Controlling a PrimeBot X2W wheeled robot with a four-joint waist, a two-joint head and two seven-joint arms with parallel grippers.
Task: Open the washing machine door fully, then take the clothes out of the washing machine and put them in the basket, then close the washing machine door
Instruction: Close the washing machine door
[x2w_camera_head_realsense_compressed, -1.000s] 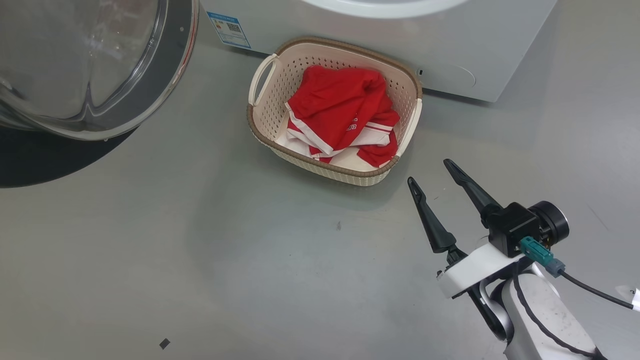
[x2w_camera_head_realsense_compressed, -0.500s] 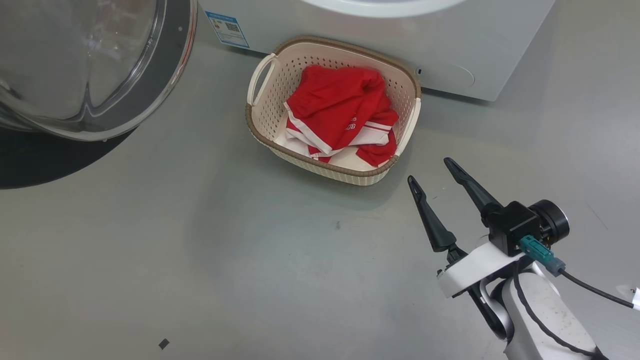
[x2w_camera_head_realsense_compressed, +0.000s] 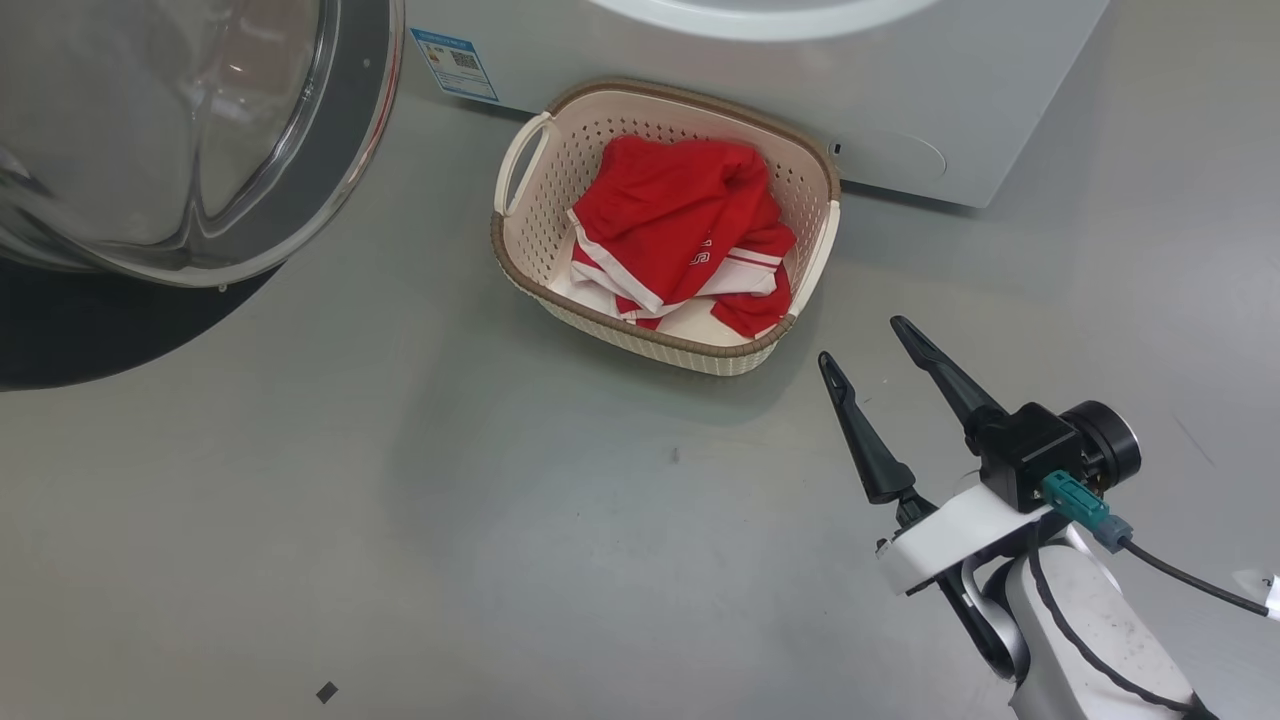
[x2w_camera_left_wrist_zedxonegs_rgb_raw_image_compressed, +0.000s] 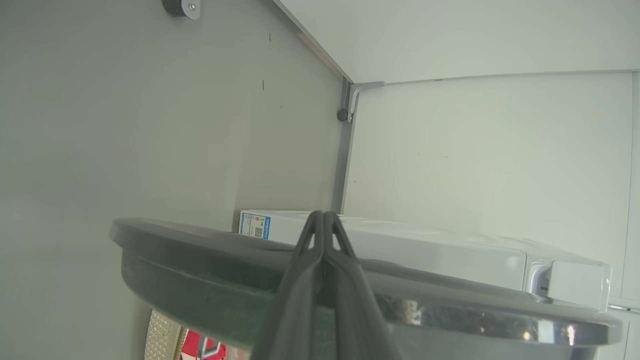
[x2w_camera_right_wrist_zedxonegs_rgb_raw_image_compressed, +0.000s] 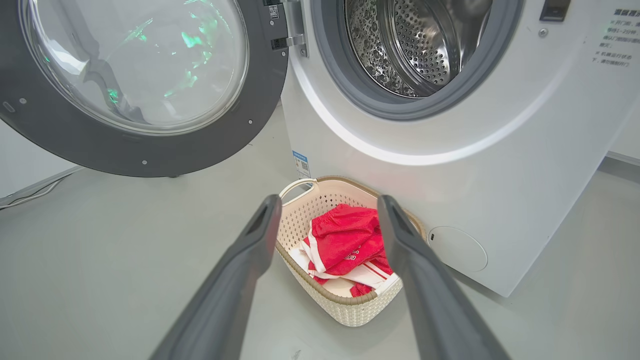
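The washing machine door (x2w_camera_head_realsense_compressed: 200, 140) stands swung out at the upper left, its glass bowl facing me. In the left wrist view my left gripper (x2w_camera_left_wrist_zedxonegs_rgb_raw_image_compressed: 322, 215) is shut on nothing, its fingers lying across the door's black rim (x2w_camera_left_wrist_zedxonegs_rgb_raw_image_compressed: 200, 250). The washing machine (x2w_camera_right_wrist_zedxonegs_rgb_raw_image_compressed: 450, 150) shows a bare steel drum (x2w_camera_right_wrist_zedxonegs_rgb_raw_image_compressed: 415, 45). The red and white clothes (x2w_camera_head_realsense_compressed: 680, 230) lie in the cream basket (x2w_camera_head_realsense_compressed: 640, 335) on the floor against the machine's front. My right gripper (x2w_camera_head_realsense_compressed: 861, 340) hangs open just right of the basket's near corner; in its own view the right gripper (x2w_camera_right_wrist_zedxonegs_rgb_raw_image_compressed: 328, 200) points at the clothes (x2w_camera_right_wrist_zedxonegs_rgb_raw_image_compressed: 345, 245).
Grey floor (x2w_camera_head_realsense_compressed: 500, 520) spreads in front of the basket and under the door. A blue sticker (x2w_camera_head_realsense_compressed: 455, 65) marks the machine's lower left corner, and a round service flap (x2w_camera_right_wrist_zedxonegs_rgb_raw_image_compressed: 457, 249) sits at its lower right. A wall corner (x2w_camera_left_wrist_zedxonegs_rgb_raw_image_compressed: 345, 150) stands behind the machine.
The head camera has shifted slightly. The door's edge sits a touch nearer the machine than a second ago. My right gripper has held its place, still open.
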